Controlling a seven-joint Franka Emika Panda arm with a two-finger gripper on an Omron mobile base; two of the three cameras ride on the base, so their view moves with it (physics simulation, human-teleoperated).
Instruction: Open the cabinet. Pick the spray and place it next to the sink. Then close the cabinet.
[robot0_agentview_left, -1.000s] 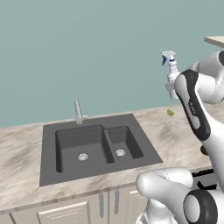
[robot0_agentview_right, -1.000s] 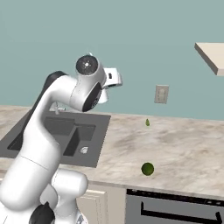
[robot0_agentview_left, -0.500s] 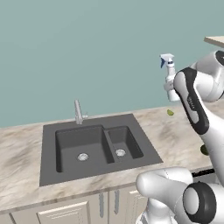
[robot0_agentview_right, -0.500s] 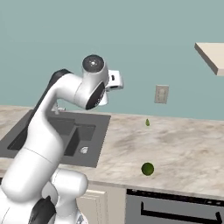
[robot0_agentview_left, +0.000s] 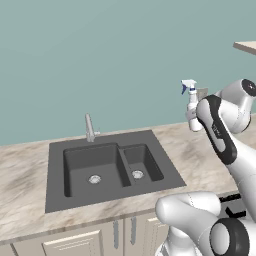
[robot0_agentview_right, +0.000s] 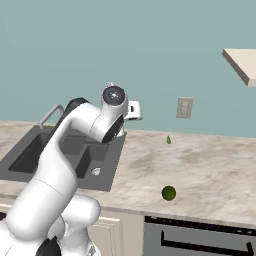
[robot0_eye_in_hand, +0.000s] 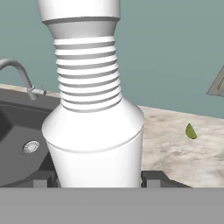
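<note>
Rendered home kitchen, marble-look counter (robot0_agentview_right: 210, 165) along a teal wall, dark double-basin sink (robot0_agentview_left: 107, 167) with slim silver faucet (robot0_agentview_left: 89, 128), cabinet fronts (robot0_agentview_left: 75, 240) below, oven front (robot0_agentview_right: 200, 239), wall outlet (robot0_agentview_right: 184, 107)

A lime (robot0_agentview_right: 169, 193) is lying on the marbled worktop (robot0_agentview_right: 210, 175); a smaller green item (robot0_agentview_right: 169, 140) is resting near the wall outlet (robot0_agentview_right: 184, 107).

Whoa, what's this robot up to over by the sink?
The white robot arm is holding a small spray bottle in its gripper, upright and up in the air above the marble counter, just right of the dark double sink. The bottle has not been set down yet. A round green fruit and a smaller green piece lie further along the counter.
</note>
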